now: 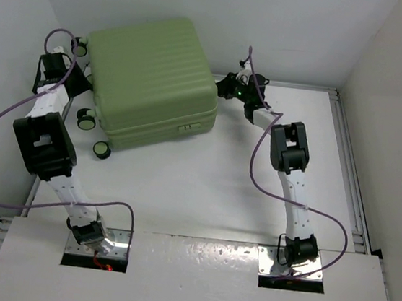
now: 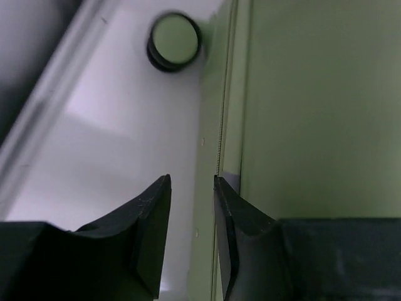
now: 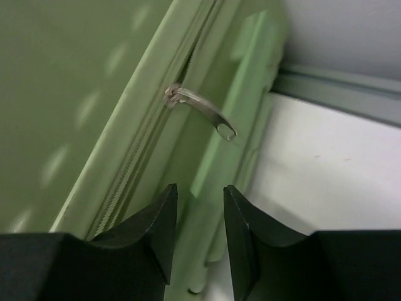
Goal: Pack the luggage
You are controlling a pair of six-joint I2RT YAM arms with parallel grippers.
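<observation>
White table [image 1: 203,194], enclosed by plain white walls [image 1: 288,22] on three sides. The luggage [image 1: 154,80] lies closed and flat at the far left. Left pincer [image 2: 192,179] narrowly parted beside its seam, holding nothing. Right pincer [image 3: 200,188] likewise parted and empty, just short of the zip pull [image 3: 200,110].

Luggage cropped and soft up close

In the left wrist view the luggage [image 2: 313,113] ran off the frame at 12, 3 and 6 o'clock, and its wheel [image 2: 174,41] near 12 o'clock was blurred. In the right wrist view the shell was smeared at 9 o'clock.
</observation>
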